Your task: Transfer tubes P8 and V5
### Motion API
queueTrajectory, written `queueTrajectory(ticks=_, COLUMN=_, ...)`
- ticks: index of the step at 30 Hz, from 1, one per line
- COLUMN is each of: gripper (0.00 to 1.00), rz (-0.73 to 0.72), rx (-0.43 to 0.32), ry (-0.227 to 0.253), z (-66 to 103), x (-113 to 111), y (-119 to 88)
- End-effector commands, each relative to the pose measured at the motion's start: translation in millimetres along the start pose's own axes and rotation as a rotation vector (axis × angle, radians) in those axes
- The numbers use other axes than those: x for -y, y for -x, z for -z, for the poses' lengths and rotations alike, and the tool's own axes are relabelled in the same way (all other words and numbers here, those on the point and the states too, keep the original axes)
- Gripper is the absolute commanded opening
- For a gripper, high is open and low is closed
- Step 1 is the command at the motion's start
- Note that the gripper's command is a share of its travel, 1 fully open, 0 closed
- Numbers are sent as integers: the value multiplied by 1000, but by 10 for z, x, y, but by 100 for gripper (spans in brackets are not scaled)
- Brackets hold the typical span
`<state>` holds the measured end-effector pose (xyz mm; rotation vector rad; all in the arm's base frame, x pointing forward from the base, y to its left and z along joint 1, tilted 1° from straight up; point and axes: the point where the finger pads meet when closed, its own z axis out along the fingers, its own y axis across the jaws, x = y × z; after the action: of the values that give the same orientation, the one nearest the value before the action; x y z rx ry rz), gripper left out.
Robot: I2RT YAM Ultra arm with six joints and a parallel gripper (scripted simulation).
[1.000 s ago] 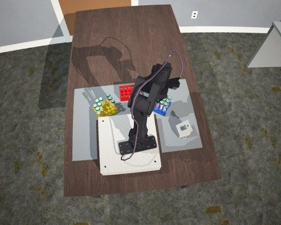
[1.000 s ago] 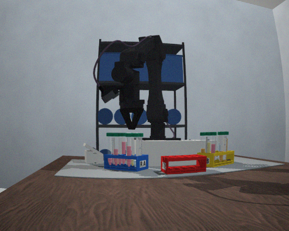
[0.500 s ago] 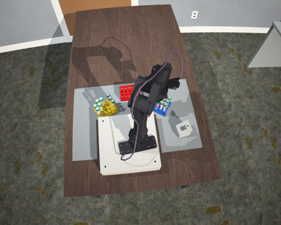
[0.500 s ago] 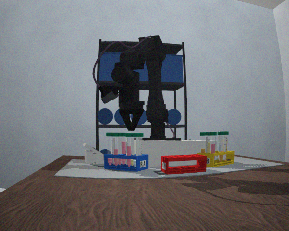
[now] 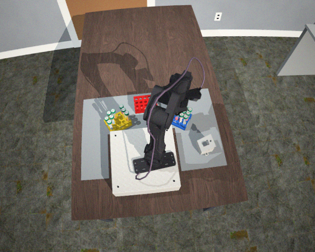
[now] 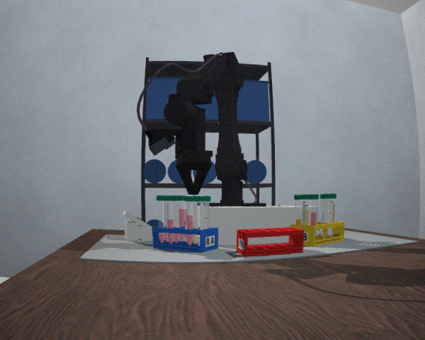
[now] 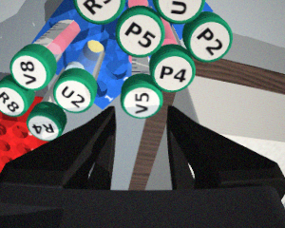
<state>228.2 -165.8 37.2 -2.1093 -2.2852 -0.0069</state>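
The blue rack RA (image 5: 176, 123) (image 6: 185, 241) (image 7: 119, 66) holds several green-capped tubes. Tube V5 (image 7: 142, 97) stands at the rack's near corner, beside P4 (image 7: 173, 70) and P5 (image 7: 141, 32). My gripper (image 6: 193, 190) (image 7: 141, 115) is open and empty. It points straight down and hangs just above the V5 cap, with a finger on each side of it in the wrist view. I see no cap marked P8 in the wrist view. The yellow rack RB (image 5: 119, 125) (image 6: 324, 227) holds several tubes whose labels I cannot read.
The red rack QR (image 5: 139, 104) (image 6: 269, 248) (image 7: 4, 146) stands empty between the other two racks. A white box with the DONE button (image 5: 206, 144) (image 6: 135, 229) sits on the mat beside the blue rack. The arm's base stands on a white block (image 5: 144, 184).
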Motion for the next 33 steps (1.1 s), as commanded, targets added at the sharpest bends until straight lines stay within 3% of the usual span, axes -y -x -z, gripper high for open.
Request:
queueTrajectory(ticks=1, gripper=30, rz=-5, rx=25, ry=32, z=63, x=-34, y=30)
queueTrajectory(ticks=11, gripper=30, rz=-5, rx=26, ry=34, z=33, x=-47, y=41)
queueTrajectory(ticks=22, gripper=30, rz=-5, rx=-7, ry=-5, z=-137, x=24, y=-21)
queueTrajectory(ticks=33, gripper=30, rz=-5, rx=3, ry=7, z=-153, x=-20, y=14)
